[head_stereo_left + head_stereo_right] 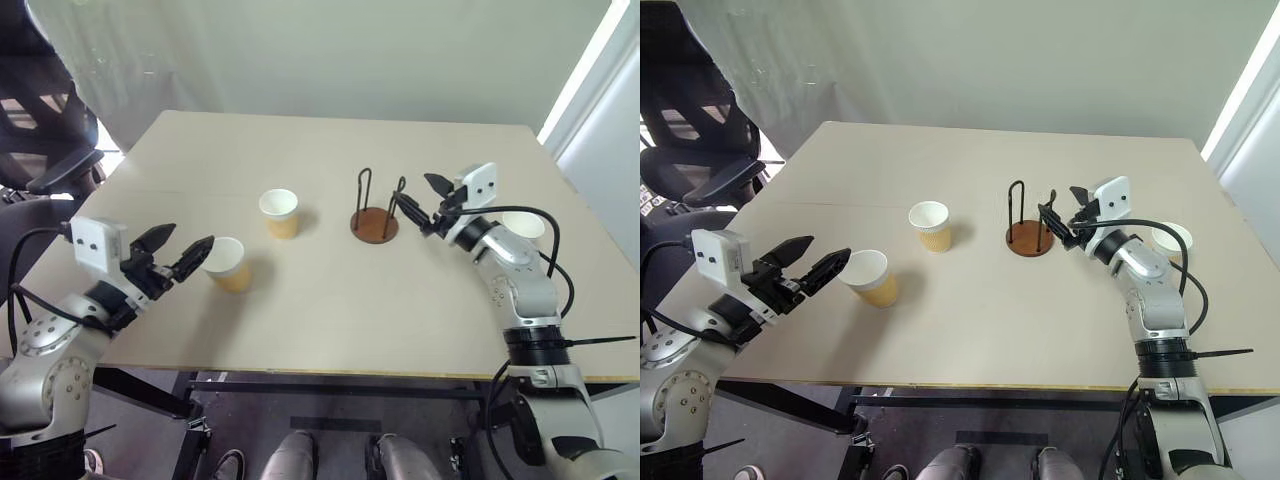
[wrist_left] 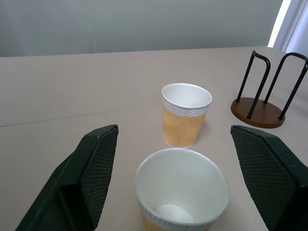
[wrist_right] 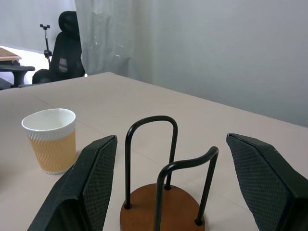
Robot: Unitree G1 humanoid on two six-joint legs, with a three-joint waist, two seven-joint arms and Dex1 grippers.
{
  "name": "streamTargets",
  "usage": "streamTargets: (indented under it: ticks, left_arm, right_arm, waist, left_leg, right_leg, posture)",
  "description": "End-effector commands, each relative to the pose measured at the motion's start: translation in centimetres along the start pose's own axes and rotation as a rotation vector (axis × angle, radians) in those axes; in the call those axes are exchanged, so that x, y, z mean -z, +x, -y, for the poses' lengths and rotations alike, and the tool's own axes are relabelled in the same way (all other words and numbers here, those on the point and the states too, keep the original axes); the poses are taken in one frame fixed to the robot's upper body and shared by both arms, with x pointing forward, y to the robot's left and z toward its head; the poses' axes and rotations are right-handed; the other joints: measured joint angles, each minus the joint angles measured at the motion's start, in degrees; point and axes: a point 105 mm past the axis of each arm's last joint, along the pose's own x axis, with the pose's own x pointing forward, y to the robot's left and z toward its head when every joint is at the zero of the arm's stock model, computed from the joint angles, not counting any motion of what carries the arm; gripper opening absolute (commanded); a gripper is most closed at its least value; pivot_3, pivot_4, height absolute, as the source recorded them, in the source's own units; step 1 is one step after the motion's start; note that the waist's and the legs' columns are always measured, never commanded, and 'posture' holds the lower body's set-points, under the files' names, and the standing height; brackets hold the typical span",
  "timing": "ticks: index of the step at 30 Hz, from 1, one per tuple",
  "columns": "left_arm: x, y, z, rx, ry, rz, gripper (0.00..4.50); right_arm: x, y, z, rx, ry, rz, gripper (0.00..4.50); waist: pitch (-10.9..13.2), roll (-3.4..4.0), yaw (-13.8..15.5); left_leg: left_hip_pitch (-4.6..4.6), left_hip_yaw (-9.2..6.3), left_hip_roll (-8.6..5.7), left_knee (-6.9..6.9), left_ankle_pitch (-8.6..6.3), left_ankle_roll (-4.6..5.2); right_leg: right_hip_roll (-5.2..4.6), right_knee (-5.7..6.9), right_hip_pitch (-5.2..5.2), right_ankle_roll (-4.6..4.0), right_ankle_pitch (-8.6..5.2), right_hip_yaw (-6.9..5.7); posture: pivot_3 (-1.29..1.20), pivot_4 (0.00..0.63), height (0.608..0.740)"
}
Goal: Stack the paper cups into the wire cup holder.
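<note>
Three paper cups stand upright on the tan table. The nearer cup sits just ahead of my left gripper, which is open, its fingertips short of the rim. The second cup stands further back, left of the wire cup holder. The holder is empty, its two black loops rising from the brown disc. My right gripper hovers open at the holder's right side, level with the loop tops. A third cup stands at the right, partly hidden behind my right forearm.
A black office chair stands off the table's left side. The table's front edge runs just under both arms. A pale wall and curtain lie beyond the far edge.
</note>
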Motion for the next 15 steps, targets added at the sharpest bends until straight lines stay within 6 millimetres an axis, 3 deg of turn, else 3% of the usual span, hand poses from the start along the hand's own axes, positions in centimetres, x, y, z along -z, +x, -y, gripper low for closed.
streamTargets:
  ticks: [1,10,15]
  left_arm:
    - [-1.64,-0.28,0.19,0.007,0.043,0.049,3.99]
    - [-1.56,-0.09,0.18,0.017,0.042,0.044,3.99]
    - [-1.50,0.03,0.21,0.023,0.040,0.043,3.99]
  right_arm:
    - [-1.73,0.44,-0.09,-0.013,-0.031,0.058,3.76]
    - [-1.49,0.05,0.08,-0.004,-0.023,0.052,3.76]
    - [-1.61,-0.08,0.22,0.000,-0.032,0.053,3.76]
  waist:
    - [0.00,0.00,0.00]
    - [0.00,0.01,0.10]
    - [-0.01,-0.02,-0.07]
  left_leg:
    - [0.00,0.00,0.01,0.00,0.00,0.00]
    - [0.00,0.15,0.17,0.19,-0.02,0.00]
    - [-0.28,0.32,0.93,1.18,-0.68,-0.07]
  right_leg:
    - [0.01,0.01,0.00,0.00,0.00,0.00]
    - [0.07,-0.01,0.01,0.02,0.01,0.10]
    - [0.98,-0.02,-0.03,-0.47,0.17,0.26]
  posture:
    - [0.00,0.150,0.740]
    - [0.00,0.150,0.740]
    - [0.00,0.150,0.740]
